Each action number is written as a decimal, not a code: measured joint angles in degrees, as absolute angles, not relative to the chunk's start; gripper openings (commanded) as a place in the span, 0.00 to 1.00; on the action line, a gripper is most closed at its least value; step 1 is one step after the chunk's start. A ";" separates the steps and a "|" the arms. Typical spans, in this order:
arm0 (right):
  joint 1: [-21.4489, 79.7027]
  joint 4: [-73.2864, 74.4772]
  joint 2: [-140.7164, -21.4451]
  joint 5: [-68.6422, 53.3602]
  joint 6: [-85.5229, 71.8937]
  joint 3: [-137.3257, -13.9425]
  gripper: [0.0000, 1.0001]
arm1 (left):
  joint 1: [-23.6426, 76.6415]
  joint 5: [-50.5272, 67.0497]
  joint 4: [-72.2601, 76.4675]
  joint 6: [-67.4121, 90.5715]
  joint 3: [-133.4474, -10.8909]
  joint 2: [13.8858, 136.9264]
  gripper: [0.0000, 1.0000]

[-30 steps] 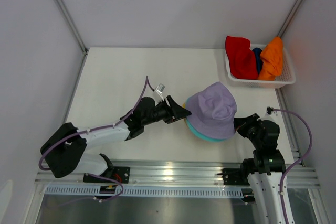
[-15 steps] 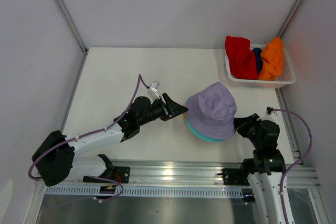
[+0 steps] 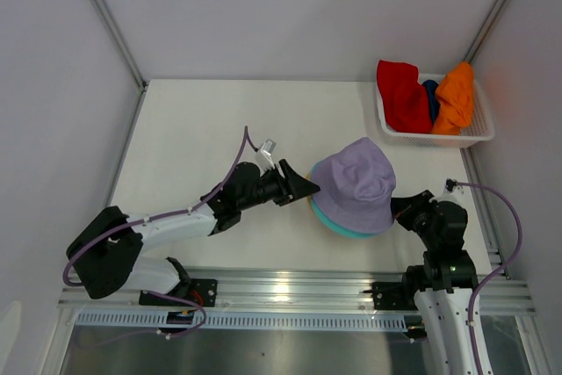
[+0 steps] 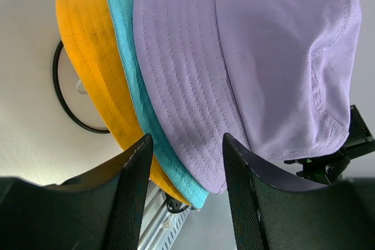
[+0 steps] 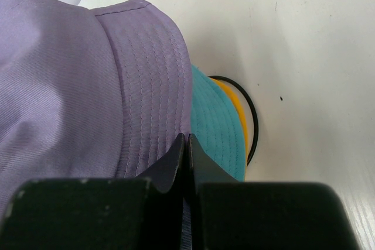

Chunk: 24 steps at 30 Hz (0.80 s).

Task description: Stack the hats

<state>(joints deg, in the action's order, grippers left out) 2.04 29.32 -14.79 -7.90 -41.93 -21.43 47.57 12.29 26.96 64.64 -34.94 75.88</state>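
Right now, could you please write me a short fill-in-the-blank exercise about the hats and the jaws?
1. The lavender hat sits directly on the ___ hat.
2. The lowest hat of that pile is ___.
3. The basket holds ___ hats.
4. The right jaws are ___.

Missing words: teal; yellow; three; shut.

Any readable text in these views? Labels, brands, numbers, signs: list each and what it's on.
None readable in any view.
The lavender hat, teal hat and yellow hat show plain fabric with stitching only.
The red hat, orange hat and white basket show no visible markings from the top camera.
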 measured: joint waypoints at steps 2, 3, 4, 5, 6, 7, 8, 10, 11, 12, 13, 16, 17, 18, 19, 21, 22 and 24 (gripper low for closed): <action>2.04 29.32 -14.79 -7.92 -41.93 -21.43 0.00 | 47.62 12.49 27.59 64.86 -34.94 76.34 0.54; 2.04 29.32 -14.79 -7.92 -41.93 -21.43 0.00 | 47.62 12.64 27.88 64.99 -34.94 76.51 0.54; 2.04 29.32 -14.79 -7.92 -41.93 -21.43 0.00 | 47.62 12.67 28.01 65.04 -34.94 76.55 0.54; 2.04 29.34 -14.79 -7.92 -41.93 -21.43 0.00 | 47.62 12.67 28.12 65.06 -34.94 76.55 0.53; 2.04 29.34 -14.79 -7.90 -41.93 -21.43 0.00 | 47.62 12.67 28.21 65.06 -34.98 76.55 0.53; 2.04 29.34 -14.79 -7.92 -41.93 -21.43 0.00 | 47.62 12.67 28.21 65.06 -35.03 76.55 0.53; 2.04 29.34 -14.79 -7.92 -41.95 -21.43 0.00 | 47.62 12.67 28.27 65.06 -35.05 76.55 0.53; 2.04 29.34 -14.79 -7.92 -41.95 -21.43 0.00 | 47.64 12.67 28.64 65.12 -35.05 76.64 0.50; 2.04 29.34 -14.79 -7.92 -41.93 -21.43 0.00 | 47.64 12.67 29.02 65.14 -35.07 76.77 0.50; 2.04 29.34 -14.79 -7.92 -41.95 -21.43 0.00 | 47.64 12.69 29.54 65.43 -35.07 77.06 0.47; 2.04 29.34 -14.79 -7.92 -41.93 -21.43 0.00 | 47.64 12.69 30.09 65.60 -35.09 77.45 0.44; 2.09 29.39 -14.79 -7.92 -41.93 -21.43 0.00 | 47.66 12.64 31.88 66.17 -35.11 79.05 0.12; 2.09 29.45 -14.79 -7.90 -41.93 -21.43 0.00 | 47.66 12.62 32.45 66.32 -35.11 79.75 0.01; 2.09 29.52 -14.79 -7.88 -41.93 -21.43 0.00 | 47.66 12.64 32.71 66.06 -35.24 80.36 0.01; 2.09 29.61 -14.79 -7.90 -41.93 -21.43 0.00 | 47.68 12.67 32.93 65.89 -35.40 80.79 0.01; 2.09 29.71 -14.79 -7.84 -41.93 -21.43 0.00 | 47.75 12.56 31.94 64.93 -36.32 81.49 0.01; 2.09 29.76 -14.79 -7.79 -41.89 -21.43 0.00 | 47.79 12.25 31.22 64.14 -36.82 81.56 0.01; 2.13 29.85 -14.79 -7.60 -41.74 -21.43 0.00 | 47.90 11.55 30.09 62.50 -37.32 81.32 0.01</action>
<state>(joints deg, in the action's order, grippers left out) 2.13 29.85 -14.79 -7.60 -41.74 -21.43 47.90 11.55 30.09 62.50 -37.32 81.32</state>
